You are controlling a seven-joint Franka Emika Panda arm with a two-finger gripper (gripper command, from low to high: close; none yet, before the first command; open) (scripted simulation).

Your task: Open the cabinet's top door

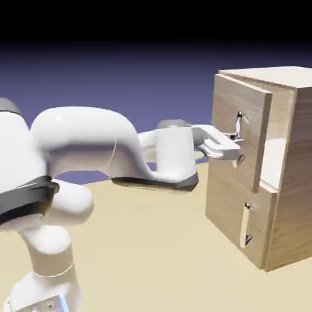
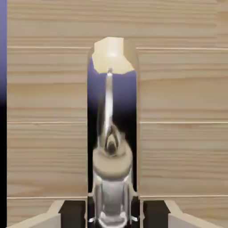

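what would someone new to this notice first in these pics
Probably the big white arm, which fills the exterior view's left and reaches to the handle of the cabinet's top door. That door stands ajar at the exterior view's right, a bright gap beside its edge. In the hand view, the shiny handle runs down the middle towards the tool's dark fingertips.

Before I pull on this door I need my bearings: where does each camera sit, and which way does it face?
Exterior view: beside the robot, looking past the arm at the cabinet; base, arm and gripper show.
Hand view: on the hand, looking along the gripper at the door front; only the finger tips show, bottom edge.
Shared: top door, its handle, the gripper's fingers.
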